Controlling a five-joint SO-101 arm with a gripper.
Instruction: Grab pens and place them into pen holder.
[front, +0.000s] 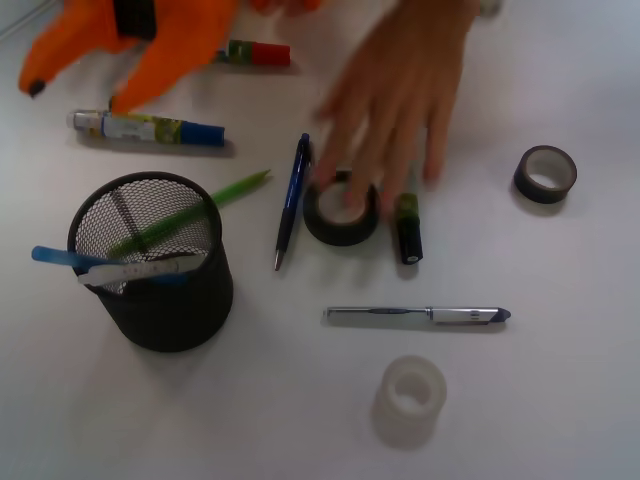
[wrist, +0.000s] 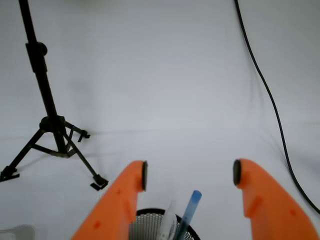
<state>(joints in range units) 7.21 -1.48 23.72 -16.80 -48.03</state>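
Silver pen (front: 417, 315) lies crosswise mid-desk, dark tip toward right edge; blue pen (front: 292, 201) runs front-to-back; tool (wrist: 190, 174) wide, empty.

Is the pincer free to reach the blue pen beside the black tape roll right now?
Probably not safely: a person's hand rests on the black tape roll right beside the blue pen. The pincer is open, high behind the pen holder.

pens (front: 150, 250) in holder (front: 155, 265), tape (front: 341, 213) right
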